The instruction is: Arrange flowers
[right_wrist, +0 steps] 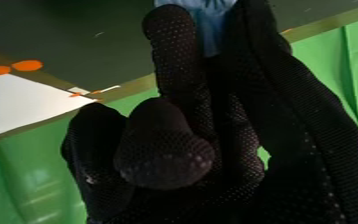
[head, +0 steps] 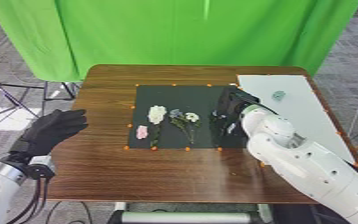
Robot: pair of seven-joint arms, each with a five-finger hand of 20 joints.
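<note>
Two robot hands in black gloves are at one brown wooden table (head: pixel 104 172). The left robot hand (head: pixel 55 131) is over the table's left edge, open, its fingers loosely extended and holding nothing. One dark mat (head: pixel 171 93) lies at the table's middle, with four orange marks along its near edge.

On the mat, left to right, come one small pink flower (head: pixel 142 132), then one larger white flower (head: pixel 157 114), its stem running toward the near edge. Just beside that is one cluster with two blooms, one blue-grey bloom (head: pixel 176 114) and one smaller white bloom (head: pixel 191 117), their thin stems drawing together toward the near edge. Next comes one small light-blue bloom (head: pixel 218 116), between the right robot hand's fingers, and one pale piece (head: pixel 231 128) near that hand's wrist, too small to make out.

The right robot hand (head: pixel 235 101) is over the mat's right part. Its fingers are partly closed, and in the right wrist view that light-blue bloom (right_wrist: pixel 213 25) is pinched between two of its digits, near the tips.

Farther right lies one white board (head: pixel 304 112), with one small green piece (head: pixel 278 95) toward its far end. Behind the table hangs one green curtain (head: pixel 184 32).
</note>
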